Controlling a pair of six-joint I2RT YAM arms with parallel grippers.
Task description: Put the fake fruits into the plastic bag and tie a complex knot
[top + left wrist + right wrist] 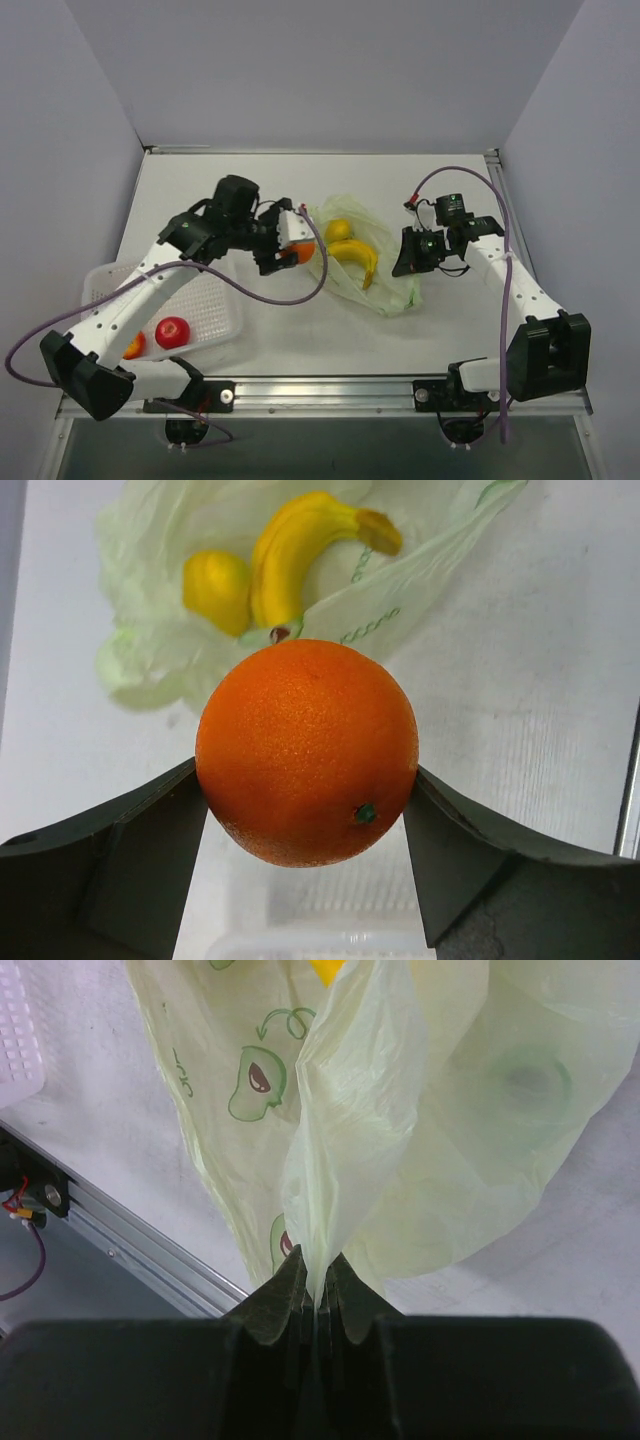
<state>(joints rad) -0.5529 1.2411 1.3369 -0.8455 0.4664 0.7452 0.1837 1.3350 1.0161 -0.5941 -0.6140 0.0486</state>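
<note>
Fake fruits, five seen.
- Orange (305, 730): one, clamped on both sides by the left gripper (306, 785), held off the table just beside the left edge of the bag.
- Banana (360, 260): one, yellow, inside the bag.
- Lemon-like yellow fruit (339, 230): one, inside the bag, touching the banana on its far side.
- Red apple (172, 332): one, lying in the basket.
- Orange-red piece (133, 345): one, in the basket near the apple, partly hidden by the left arm.

Plastic bag (392, 292): one, pale green, translucent, printed with green figures, lying crumpled mid-table between the two grippers.

Right gripper (318, 1285): closed tight on a bunched fold of bag film at the bag's right side, lifting it.

White perforated basket (215, 300): one, at the near left of the table (300, 330), crossed by the left arm.

Purple cables (290, 298): two, one per arm, the left one looping over the table between basket and bag.

In the way: orange filling the middle of the left wrist view and covering the near part of the bag; raised film blocking most of the right wrist view.
</note>
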